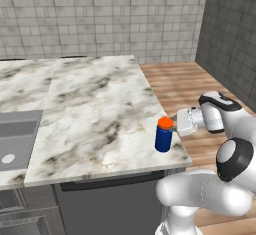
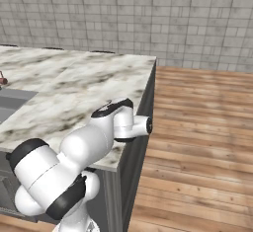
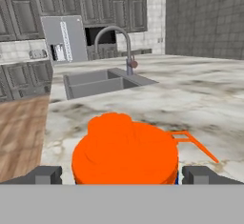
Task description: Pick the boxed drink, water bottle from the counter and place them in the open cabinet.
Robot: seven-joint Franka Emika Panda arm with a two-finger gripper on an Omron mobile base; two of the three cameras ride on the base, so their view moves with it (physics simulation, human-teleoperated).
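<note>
Standing upright near the front right corner of the counter point(image 1: 95, 109), the water bottle point(image 1: 163, 139) is a dark-blue cylinder with an orange-red cap. The gripper point(image 3: 122, 174) reaches in level from the right, beyond the counter's right edge, with its jaws spread wide apart on either side of the cap; one dark fingertip point(image 3: 45, 175) shows left of the cap and the other right of it in the hand view, and neither presses on it. Whether the fingers touch the bottle at all cannot be told.

Marble lies bare around the bottle on its left and far sides. On its right and near sides the slab ends close by, with wooden floor point(image 1: 185, 84) beyond the right edge and dark base cabinets below the front edge. A grey sink point(image 1: 15, 139) is sunk into the counter well to the left, and the hand view shows its curved faucet point(image 3: 114, 42) rising at the basin's side; the basin looks empty apart from its drain. Grey tiled wall point(image 1: 100, 14) backs the far side of the counter.
</note>
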